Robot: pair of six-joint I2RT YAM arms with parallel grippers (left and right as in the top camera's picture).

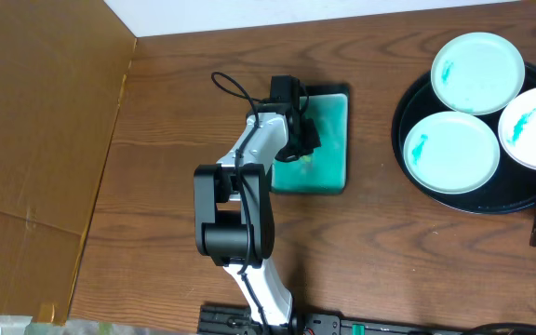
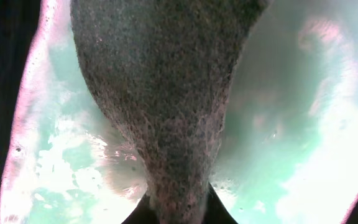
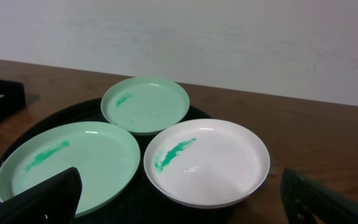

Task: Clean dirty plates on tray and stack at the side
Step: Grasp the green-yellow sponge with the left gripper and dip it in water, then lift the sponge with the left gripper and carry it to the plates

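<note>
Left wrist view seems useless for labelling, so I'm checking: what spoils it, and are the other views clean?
Left wrist: too close, a blurred dark grainy mass fills the middle, with blown-out glare on the teal dish around it. Overhead: sharp, evenly lit. Right wrist: the plates are sharp; its own fingers are dark and blurred.

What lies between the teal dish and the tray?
Nothing. In the overhead view, only a bare stretch of wooden table separates the teal dish from the tray.

Teal dish (image 1: 328, 140); brown cardboard (image 1: 35, 121)
</note>
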